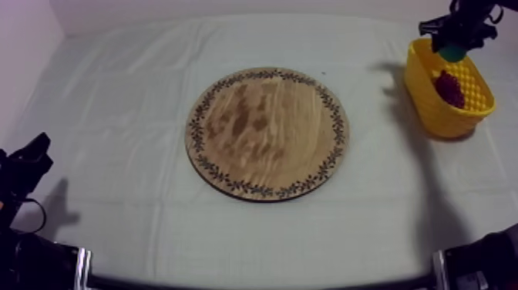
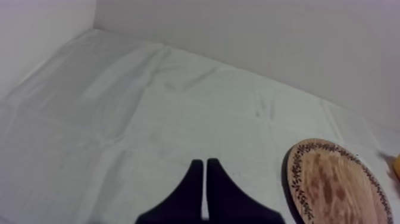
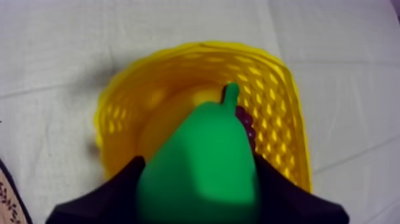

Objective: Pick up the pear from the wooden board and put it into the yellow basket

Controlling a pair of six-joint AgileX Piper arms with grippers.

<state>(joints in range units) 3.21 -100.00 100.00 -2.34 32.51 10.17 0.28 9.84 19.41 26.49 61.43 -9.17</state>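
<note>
Overhead, observed the pear (image 3: 199,167) pinched between the right jaws, suspended directly over the yellow basket (image 3: 116,128), stem end toward the basket interior. Noted a bunch of grapes (image 3: 246,126) lying inside the basket, beneath the pear. Found the wooden board (image 1: 267,133) at the middle of the bench (image 1: 116,108), well apart from the basket. Recorded the left jaws pressed together on nothing, low over the bench beside the board.

top: slanting down on table (image 1: 116,116) | left wrist: low, shares board (image 2: 333,182) | right wrist: close over basket (image 3: 128,113)
</note>
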